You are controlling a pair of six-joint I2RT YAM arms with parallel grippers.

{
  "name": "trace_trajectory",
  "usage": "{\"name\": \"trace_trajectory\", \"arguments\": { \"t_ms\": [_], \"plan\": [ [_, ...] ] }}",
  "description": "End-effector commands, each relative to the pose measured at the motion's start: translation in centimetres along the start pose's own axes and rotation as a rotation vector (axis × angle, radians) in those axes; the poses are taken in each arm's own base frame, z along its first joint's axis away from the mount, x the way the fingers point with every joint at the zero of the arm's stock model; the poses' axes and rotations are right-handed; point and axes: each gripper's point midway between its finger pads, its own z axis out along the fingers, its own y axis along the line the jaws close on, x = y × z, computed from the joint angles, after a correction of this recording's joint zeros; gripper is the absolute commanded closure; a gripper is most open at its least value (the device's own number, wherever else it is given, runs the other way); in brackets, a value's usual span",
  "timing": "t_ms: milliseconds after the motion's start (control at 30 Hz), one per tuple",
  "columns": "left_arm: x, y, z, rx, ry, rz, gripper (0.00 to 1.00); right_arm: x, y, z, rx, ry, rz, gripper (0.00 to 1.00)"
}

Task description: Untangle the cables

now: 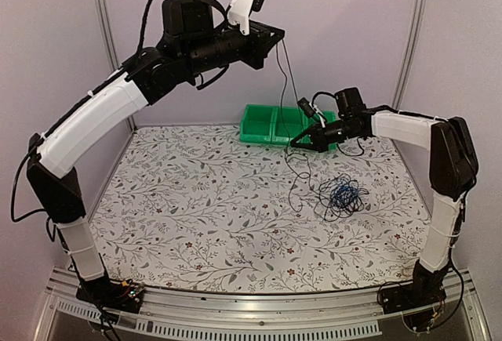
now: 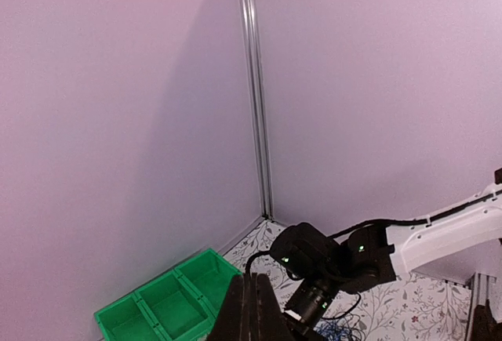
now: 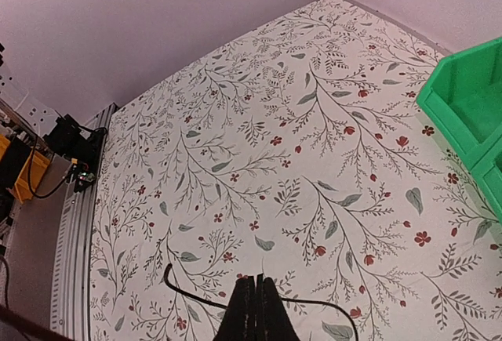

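The cables (image 1: 343, 194) lie as a loose tangle of thin black and blue wires on the flowered table, right of centre. A bit of the blue shows low in the left wrist view (image 2: 337, 330). My left gripper (image 1: 279, 39) (image 2: 252, 280) is raised high near the back wall, shut on a thin black cable (image 1: 285, 90). That cable hangs down in two strands. One strand meets the tips of my right gripper (image 1: 293, 143) (image 3: 256, 280), which is shut on it well above the table. Below, the cable (image 3: 176, 288) trails over the cloth.
A green bin (image 1: 274, 124) (image 2: 169, 306) (image 3: 471, 114) with compartments stands at the back against the wall, just behind my right gripper. The right arm's wrist (image 2: 314, 266) is below and to the right of my left gripper. Frame posts stand in the back corners.
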Motion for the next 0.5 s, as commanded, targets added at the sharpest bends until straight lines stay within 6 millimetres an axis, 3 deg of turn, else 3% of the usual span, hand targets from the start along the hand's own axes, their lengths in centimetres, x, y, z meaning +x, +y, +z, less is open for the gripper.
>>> {"name": "trace_trajectory", "arguments": {
  "t_ms": [0,67,167,267,333,467],
  "plan": [
    [-11.9,1.3,-5.2,-0.096,-0.335,0.051,1.0,10.0,-6.3,-1.4,0.136,0.133,0.29,1.0],
    [-11.8,1.6,-5.2,-0.112,-0.332,0.062,1.0,10.5,-6.4,-2.1,0.141,0.14,0.293,1.0],
    [-9.8,1.6,-4.3,-0.122,-0.28,0.083,1.0,8.2,-5.3,-3.3,0.132,0.123,0.224,1.0],
    [-7.5,1.8,-3.0,-0.137,-0.223,0.073,1.0,4.3,-3.2,-4.9,0.096,0.095,0.153,0.86],
    [-7.2,2.0,-2.6,-0.151,-0.218,0.057,1.0,2.4,-1.9,-6.0,0.082,0.087,0.11,0.73],
    [-9.7,2.5,-3.3,-0.172,-0.303,0.035,1.0,2.6,-0.8,-6.6,0.081,0.096,0.066,0.54]
  ]
}}
